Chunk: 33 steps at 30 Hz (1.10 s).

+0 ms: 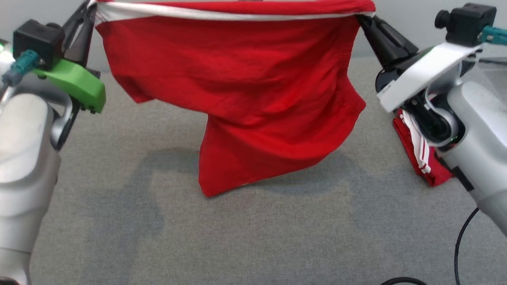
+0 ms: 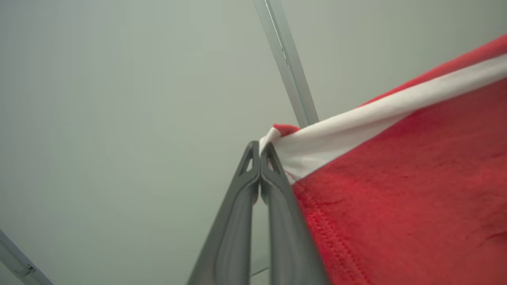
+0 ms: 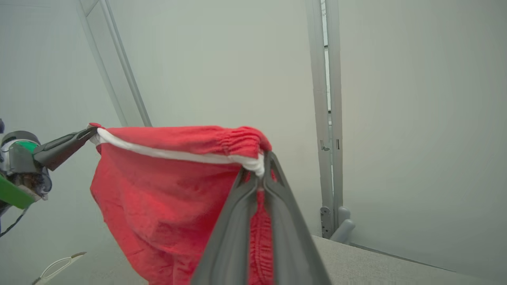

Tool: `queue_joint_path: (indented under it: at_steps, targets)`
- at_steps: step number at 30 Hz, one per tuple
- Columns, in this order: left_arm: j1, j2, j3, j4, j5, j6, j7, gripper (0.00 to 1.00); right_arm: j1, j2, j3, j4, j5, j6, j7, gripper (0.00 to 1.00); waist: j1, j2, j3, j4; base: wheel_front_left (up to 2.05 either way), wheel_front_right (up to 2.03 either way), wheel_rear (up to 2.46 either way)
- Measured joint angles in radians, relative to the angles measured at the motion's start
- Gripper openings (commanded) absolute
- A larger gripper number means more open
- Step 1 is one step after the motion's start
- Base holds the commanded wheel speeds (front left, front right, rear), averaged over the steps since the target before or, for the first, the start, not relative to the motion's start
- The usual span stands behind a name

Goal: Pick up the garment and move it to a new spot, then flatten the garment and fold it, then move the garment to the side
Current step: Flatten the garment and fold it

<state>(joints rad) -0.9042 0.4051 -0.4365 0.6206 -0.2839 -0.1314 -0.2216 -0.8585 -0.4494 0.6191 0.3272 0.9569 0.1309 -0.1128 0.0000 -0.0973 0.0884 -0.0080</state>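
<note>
Left gripper [image 2: 260, 147] and right gripper [image 3: 264, 160] each clench a top corner of the shorts [image 1: 237, 87], spreading them, likely for laying flat.

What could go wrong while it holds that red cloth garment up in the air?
The left tool and right tool each pinch only a small corner of the red cloth garment with the white band, so it might slip free. It hangs lopsided over the grey fabric surface, so it could land creased. The right arm is near a folded red-and-white striped garment and might nudge it.
</note>
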Motion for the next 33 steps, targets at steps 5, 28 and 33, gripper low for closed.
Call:
queue_joint_path:
  at_steps: [5, 28, 33]
  targets:
    - [-0.22, 0.022, -0.012, 0.019, -0.027, 0.0, 0.0, 0.0, -0.176, -0.023, -0.019, 0.06, -0.047, 0.001, 0.041, 0.0, 0.0, 0.0, 0.083, -0.008, 0.0, 0.0, 0.0]
    - [-0.065, -0.147, 0.103, -0.054, 0.025, 0.021, -0.041, 0.0, -0.192, 0.075, 0.022, 0.341, -0.411, 0.0, -0.149, 0.0, 0.0, 0.0002, 0.514, -0.005, 0.0, 0.0, 0.0]
    - [0.18, -0.191, 0.141, -0.035, 0.016, 0.008, -0.04, 0.0, -0.011, 0.021, 0.15, 0.272, -0.27, 0.001, -0.149, 0.0, 0.0, 0.0001, 0.464, 0.0, 0.0, 0.0, 0.0]
